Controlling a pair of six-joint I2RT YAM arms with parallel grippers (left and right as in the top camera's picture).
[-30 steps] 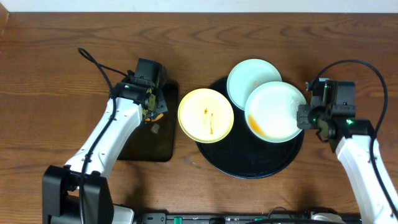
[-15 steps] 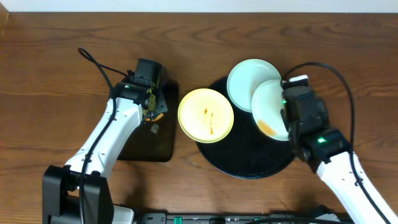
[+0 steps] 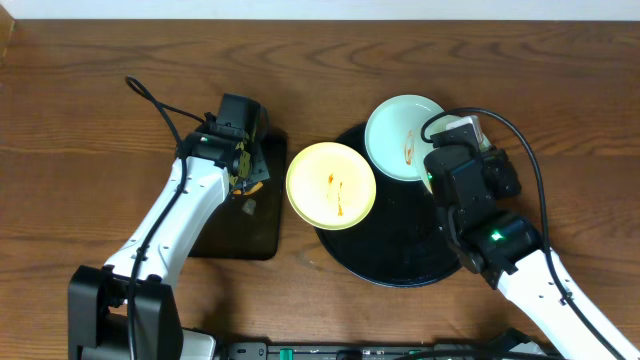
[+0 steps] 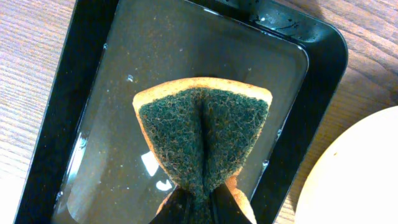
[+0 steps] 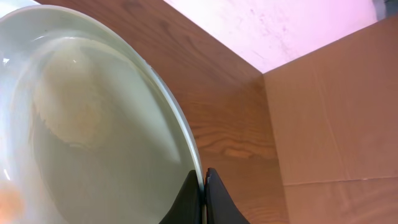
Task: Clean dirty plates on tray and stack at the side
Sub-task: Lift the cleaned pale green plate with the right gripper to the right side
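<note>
My left gripper is shut on a folded green-and-orange sponge above the water-filled rectangular tray. My right gripper is shut on the rim of a mint-white plate, tilted steeply off the table. In the overhead view the right arm hangs over the round black tray and hides that plate. A second mint plate with a brown smear lies on the tray's back edge. The yellow plate, also smeared, overlaps the tray's left rim.
The rectangular black tray lies left of the yellow plate, under the left arm. A cable loops behind that arm. A cardboard box shows at the right in the right wrist view.
The right arm rose and turned at the tray's right side, lifting and tipping its plate. That uncovered the smear on the back mint plate. The left arm stayed still.
</note>
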